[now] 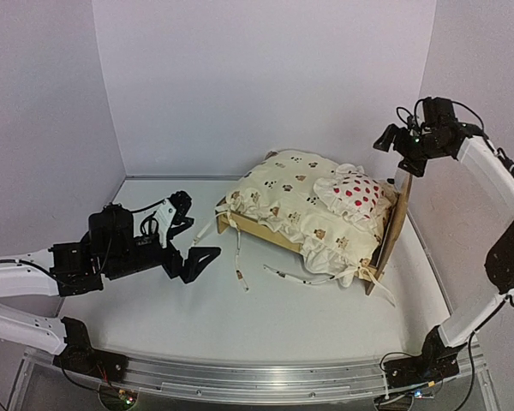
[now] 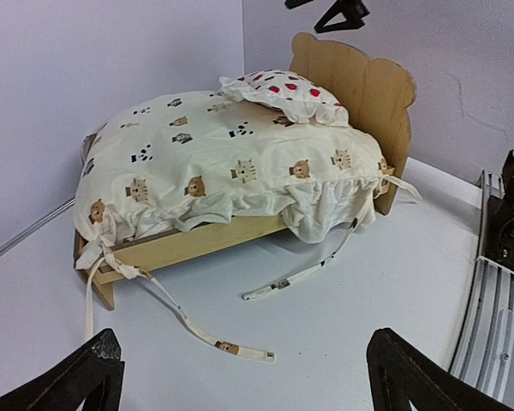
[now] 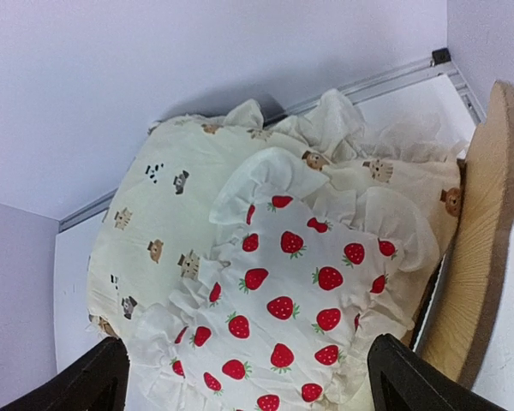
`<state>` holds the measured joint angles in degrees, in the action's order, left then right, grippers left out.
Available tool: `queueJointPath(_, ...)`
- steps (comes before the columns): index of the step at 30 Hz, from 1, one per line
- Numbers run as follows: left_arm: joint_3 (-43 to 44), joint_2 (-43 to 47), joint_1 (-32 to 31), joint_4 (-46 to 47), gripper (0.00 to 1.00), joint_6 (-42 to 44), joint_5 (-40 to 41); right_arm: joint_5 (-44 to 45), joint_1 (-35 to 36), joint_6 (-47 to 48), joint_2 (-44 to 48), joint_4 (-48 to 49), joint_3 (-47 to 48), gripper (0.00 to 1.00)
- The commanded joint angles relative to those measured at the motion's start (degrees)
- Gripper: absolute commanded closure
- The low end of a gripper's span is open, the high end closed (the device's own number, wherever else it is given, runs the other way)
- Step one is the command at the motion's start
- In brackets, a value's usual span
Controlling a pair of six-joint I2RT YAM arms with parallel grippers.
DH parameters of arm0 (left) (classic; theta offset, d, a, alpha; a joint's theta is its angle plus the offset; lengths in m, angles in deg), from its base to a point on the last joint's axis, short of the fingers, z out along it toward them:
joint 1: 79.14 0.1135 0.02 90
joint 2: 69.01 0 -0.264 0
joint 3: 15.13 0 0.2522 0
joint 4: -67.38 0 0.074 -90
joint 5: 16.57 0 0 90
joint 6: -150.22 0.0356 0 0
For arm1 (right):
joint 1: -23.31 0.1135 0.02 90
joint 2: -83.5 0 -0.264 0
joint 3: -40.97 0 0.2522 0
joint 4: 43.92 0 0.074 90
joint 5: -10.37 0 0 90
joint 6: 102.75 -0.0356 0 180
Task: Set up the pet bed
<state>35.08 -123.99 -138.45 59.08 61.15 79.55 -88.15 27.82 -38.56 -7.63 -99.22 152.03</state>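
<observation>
Your pet bed [image 1: 267, 233] sits on the white table [image 1: 240, 317], right of centre, headboard toward the right wall. It holds a cream animal-print quilt [image 1: 283, 193] heaped over the rails; a strawberry-print pillow [image 1: 353, 190] lies on the quilt, just beside the headboard [image 2: 360, 86]. The quilt's ties [image 2: 304, 274] trail off onto the table. The quilt hides the bed's base; only a strip of the near rail and one foot show; the right wrist view catches the headboard edge-on. Your left gripper [image 1: 195, 235] has its fingers spread wide, holding nothing, well apart from the bed; your right gripper [image 1: 397, 154] hangs above the pillow end, fingers wide apart and empty.
</observation>
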Motion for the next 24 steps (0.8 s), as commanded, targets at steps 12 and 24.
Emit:
queueJointPath(12,7.60,4.13,-0.08,-11.92,0.00,-9.78,19.87,-18.10,-0.04,-3.09,17.09,6.87,-14.20,0.02)
queueJointPath(24,8.44,1.77,-0.07,-10.77,0.00,-11.60,25.47,-18.36,-0.04,1.07,40.87,14.47,-39.46,0.02)
